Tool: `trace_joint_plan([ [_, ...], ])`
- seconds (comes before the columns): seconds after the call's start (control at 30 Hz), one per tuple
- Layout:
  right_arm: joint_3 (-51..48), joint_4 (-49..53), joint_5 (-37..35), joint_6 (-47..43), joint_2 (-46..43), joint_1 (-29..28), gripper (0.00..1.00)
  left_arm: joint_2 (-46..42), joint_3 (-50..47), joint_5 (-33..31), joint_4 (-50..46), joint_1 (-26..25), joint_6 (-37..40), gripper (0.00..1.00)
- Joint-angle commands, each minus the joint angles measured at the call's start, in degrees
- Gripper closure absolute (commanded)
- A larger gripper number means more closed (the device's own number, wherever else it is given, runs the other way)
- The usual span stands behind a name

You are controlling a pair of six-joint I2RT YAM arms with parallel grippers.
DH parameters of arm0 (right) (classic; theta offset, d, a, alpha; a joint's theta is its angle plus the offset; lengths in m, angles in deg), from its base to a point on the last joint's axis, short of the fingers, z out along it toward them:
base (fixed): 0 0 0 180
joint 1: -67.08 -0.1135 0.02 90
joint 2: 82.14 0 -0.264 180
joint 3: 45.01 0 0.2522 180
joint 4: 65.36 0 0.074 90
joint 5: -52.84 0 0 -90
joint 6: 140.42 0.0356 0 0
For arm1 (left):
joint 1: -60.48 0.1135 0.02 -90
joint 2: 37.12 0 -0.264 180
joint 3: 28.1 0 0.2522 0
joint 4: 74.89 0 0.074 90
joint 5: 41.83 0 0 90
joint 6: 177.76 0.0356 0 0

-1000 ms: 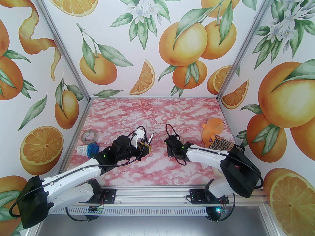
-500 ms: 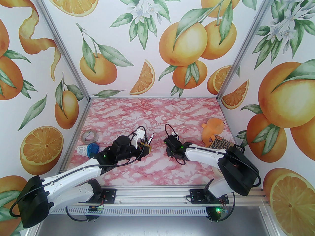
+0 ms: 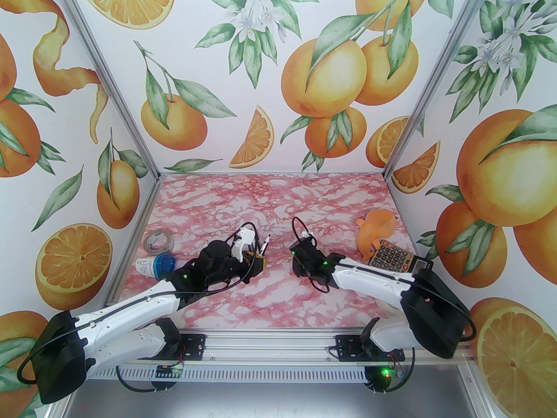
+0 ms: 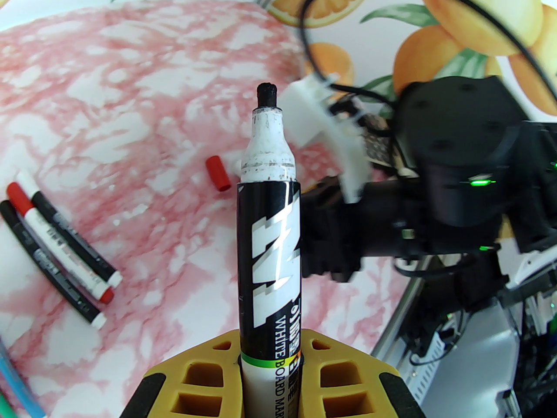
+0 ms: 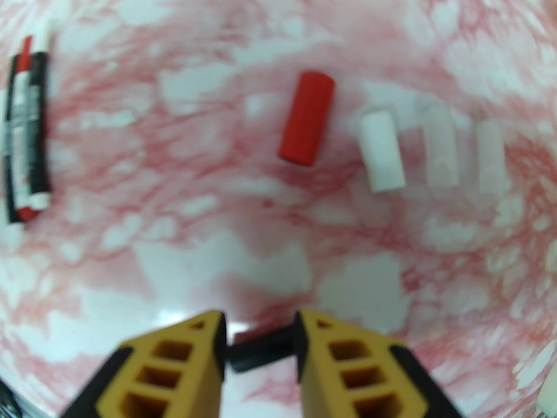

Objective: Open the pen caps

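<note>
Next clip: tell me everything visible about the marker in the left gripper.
The marker is a whiteboard pen with a glossy black barrel, white zigzag logo and a green-yellow band near the grip. Its cap is off: a smudged white neck ends in a black felt tip. It points straight out of the left gripper, clamped between yellow jaws.

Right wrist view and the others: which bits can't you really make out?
Right wrist view: the black cap sits in the right gripper, its ends hidden by the fingers.
Right wrist view: the white caps are blurred, so their number is unsure.
Left wrist view: the marker has its lower barrel hidden in the left gripper and cut off by the bottom edge.
Top view: the marker's print is too small to read.
</note>
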State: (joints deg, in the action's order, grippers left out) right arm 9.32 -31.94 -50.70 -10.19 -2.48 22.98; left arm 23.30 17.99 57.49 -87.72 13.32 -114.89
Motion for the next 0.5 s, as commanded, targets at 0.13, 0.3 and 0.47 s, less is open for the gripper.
trace_joint_plan([
  [0.13,-2.7,-0.1,3.1,-0.7,-6.7,-0.5,0.63,1.7,3.2,-10.0,-13.2,0.1,-0.5,1.00],
  [0.3,-3.9,-1.4,6.6,-0.2,-9.7,-0.5,0.60,4.7,5.7,-16.9,-20.3,0.5,-3.4,1.00],
  [0.47,-4.1,-3.0,13.1,-2.6,-9.8,-0.5,0.52,10.0,7.7,-21.5,-23.2,0.7,-7.3,1.00],
])
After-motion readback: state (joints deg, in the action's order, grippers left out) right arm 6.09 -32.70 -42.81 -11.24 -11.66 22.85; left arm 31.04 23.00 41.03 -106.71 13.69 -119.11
